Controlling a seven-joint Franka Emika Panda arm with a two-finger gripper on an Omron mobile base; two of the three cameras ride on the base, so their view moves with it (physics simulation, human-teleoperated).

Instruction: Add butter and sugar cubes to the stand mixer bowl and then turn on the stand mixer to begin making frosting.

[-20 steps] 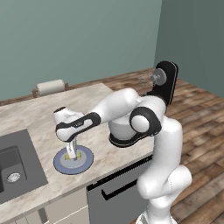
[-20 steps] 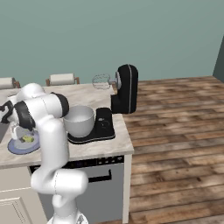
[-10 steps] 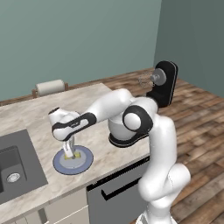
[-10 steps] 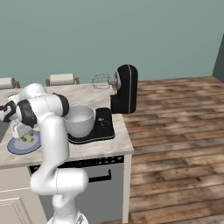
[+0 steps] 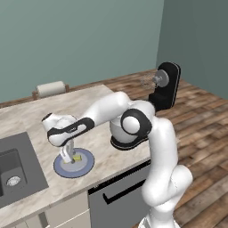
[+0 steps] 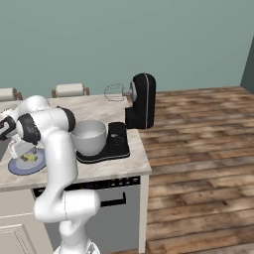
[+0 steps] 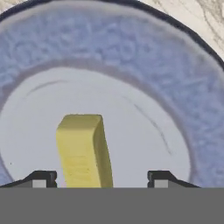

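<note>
The butter (image 7: 83, 151), a short yellow stick, lies on a round blue-grey plate (image 7: 131, 57). My gripper (image 7: 100, 180) is low over that plate and open, with the butter between its fingertips (image 7: 41, 179), nearer the left one and clear of the right. From the base, the gripper (image 5: 67, 156) stands on the plate (image 5: 84, 167) beside the butter (image 5: 77, 158). The stand mixer (image 6: 141, 101) is black with its head tilted up and its whisk (image 6: 114, 92) raised. The stand mixer bowl (image 6: 89, 136) sits on the mixer's base. The sugar cubes are out of view.
A sink (image 5: 13, 173) is set into the counter left of the plate. A stool stands behind the counter. My own forearm and elbow (image 5: 133, 124) lie between plate and mixer. The counter's front edge runs just below the plate.
My hand has come down and a little to the left over the plate, bringing the fingers around the butter. The plate, the butter and the mixer have stayed put.
</note>
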